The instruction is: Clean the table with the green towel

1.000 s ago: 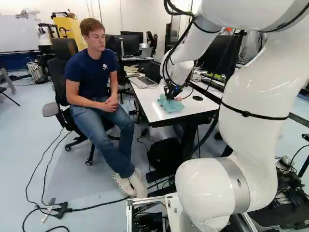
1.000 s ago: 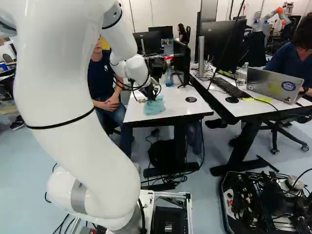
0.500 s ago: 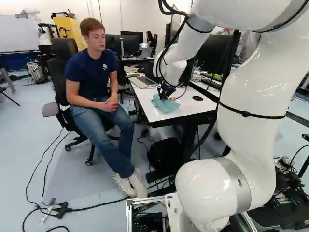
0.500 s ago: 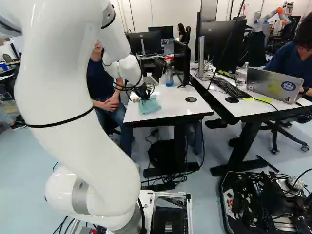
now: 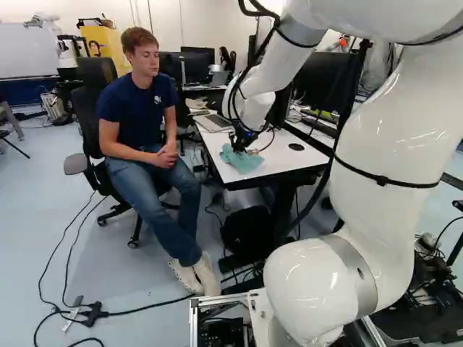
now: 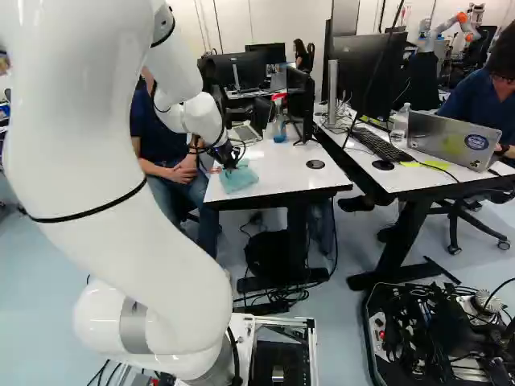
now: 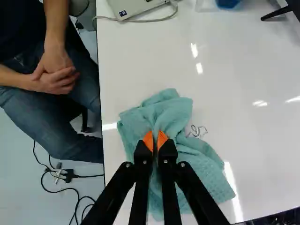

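Note:
At the far end of my arm, the gripper (image 5: 243,143) is low over the white table (image 5: 286,160) in the left base view. The green towel (image 5: 244,161) lies bunched under it. Seen from the wrist, my gripper (image 7: 155,141) is closed on a raised fold of the towel (image 7: 164,117), with the orange pads pinching the cloth. The rest of the towel lies rumpled around and beneath the fingers. Dark scribbled marks (image 7: 196,131) show on the tabletop right beside the towel's edge.
A seated person with clasped hands is close beside the table's edge. A laptop (image 5: 215,122), a blue spray bottle (image 6: 279,121) and a monitor (image 6: 299,103) stand farther back on the table. A black round disc (image 6: 315,164) lies on it. Another robot (image 6: 451,26) stands far off.
The gripper and the towel have slid together across the tabletop toward the seated person's side, leftward in both base views. The base has stayed in place.

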Available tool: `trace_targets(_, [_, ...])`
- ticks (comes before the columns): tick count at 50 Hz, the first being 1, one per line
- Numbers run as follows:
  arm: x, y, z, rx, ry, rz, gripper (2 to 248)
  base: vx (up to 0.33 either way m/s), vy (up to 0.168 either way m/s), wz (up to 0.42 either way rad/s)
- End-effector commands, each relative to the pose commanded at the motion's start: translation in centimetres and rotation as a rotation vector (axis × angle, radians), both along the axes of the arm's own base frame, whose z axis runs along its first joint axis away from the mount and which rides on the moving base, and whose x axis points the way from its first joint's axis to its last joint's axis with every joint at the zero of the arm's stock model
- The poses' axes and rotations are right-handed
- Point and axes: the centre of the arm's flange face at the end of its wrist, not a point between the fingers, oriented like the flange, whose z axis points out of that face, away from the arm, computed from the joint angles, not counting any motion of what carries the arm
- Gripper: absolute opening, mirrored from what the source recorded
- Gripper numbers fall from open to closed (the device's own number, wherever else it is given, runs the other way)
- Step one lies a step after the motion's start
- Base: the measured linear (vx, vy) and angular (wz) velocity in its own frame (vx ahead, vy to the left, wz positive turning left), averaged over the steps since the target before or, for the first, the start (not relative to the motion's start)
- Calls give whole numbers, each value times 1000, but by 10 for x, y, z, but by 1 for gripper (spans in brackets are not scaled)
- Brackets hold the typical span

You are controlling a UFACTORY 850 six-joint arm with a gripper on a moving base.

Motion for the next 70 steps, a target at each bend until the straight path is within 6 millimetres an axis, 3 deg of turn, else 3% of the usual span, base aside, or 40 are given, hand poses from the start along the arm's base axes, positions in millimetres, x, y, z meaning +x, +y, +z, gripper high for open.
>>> trace_targets(17, [-22, -25, 0, 0, 4, -52, 31, 0, 0, 0])
trace_targets(30, [-27, -47, 0, 0, 4, -99, 31, 0, 0, 0])
trace_targets(56, [-27, -90, 0, 0, 4, -197, 31, 0, 0, 0])
trace_targets(70, [-8, -109, 0, 0, 1, -230, 31, 0, 0, 0])
